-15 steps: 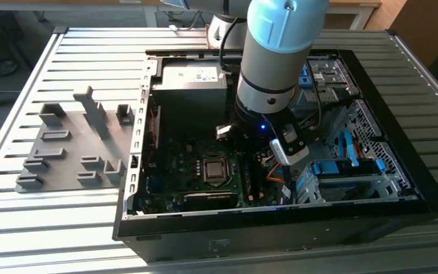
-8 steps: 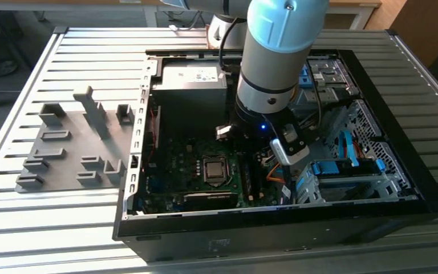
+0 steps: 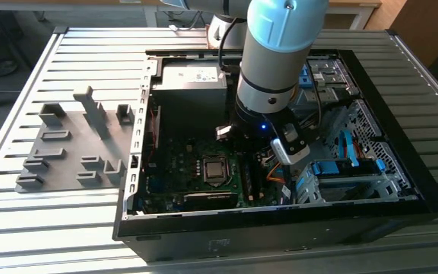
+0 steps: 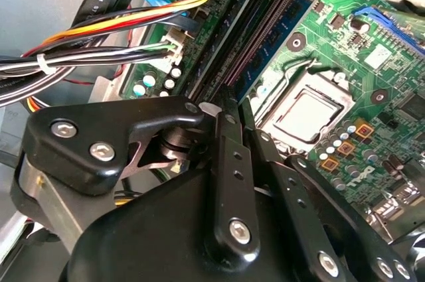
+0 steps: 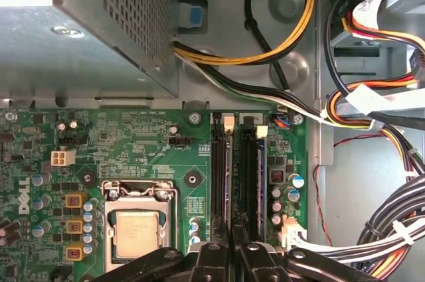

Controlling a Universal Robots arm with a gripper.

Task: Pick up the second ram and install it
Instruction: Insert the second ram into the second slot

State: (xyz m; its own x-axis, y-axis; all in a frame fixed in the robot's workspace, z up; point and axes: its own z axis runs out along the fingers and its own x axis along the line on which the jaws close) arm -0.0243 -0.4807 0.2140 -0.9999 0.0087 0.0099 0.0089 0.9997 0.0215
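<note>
Black gripper (image 5: 232, 255) sits low over my green motherboard's (image 5: 133, 149) black memory slots (image 5: 229, 176), jaws close together, pinching unclear, beside silver CPU (image 5: 137, 233).

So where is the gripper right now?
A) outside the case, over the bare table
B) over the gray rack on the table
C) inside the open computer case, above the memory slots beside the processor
C: in the first wrist view the gripper sits directly over the memory slots next to the processor, inside the computer case.

A ribbed metal desk (image 3: 82, 228) fills the scene; beyond its far edge stand wooden furniture (image 3: 424, 25) and a dim floor (image 3: 21, 40).
</note>
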